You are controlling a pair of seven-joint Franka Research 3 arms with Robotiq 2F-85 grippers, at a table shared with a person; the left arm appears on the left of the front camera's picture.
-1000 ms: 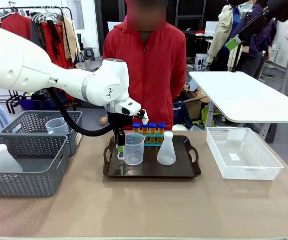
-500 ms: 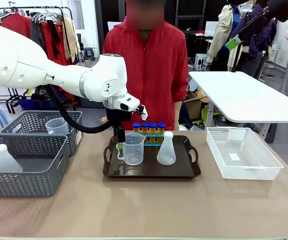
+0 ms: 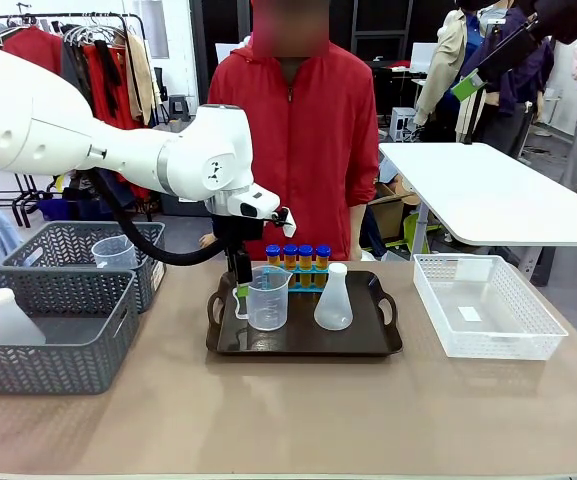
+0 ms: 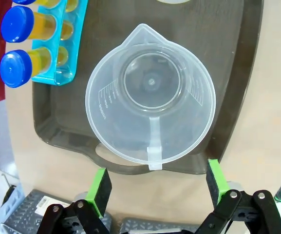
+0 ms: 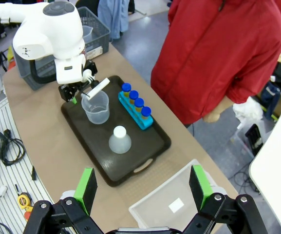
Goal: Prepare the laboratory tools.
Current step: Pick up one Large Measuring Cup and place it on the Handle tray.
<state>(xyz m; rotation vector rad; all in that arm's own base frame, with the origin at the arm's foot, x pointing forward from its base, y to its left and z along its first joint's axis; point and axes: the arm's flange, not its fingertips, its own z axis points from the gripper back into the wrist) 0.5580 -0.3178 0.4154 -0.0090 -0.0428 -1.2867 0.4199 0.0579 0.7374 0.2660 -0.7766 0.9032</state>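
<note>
Front view: beaker [image 3: 267, 298], flask [image 3: 333, 299], tubes [image 3: 298, 258] on tray [image 3: 368, 342].

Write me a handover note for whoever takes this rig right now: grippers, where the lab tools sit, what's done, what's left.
Left gripper: open, empty, above the measuring beaker's handle side at the tray's left end.
Right gripper: open, empty, raised high over the table.
On the tray: beaker, conical flask, four blue-capped orange tubes in a blue rack.
Grey baskets on the left hold another flask and another beaker; the white mesh basket on the right holds no tools.
Done: beaker stands on the tray.
Left: likely the basket items.
</note>
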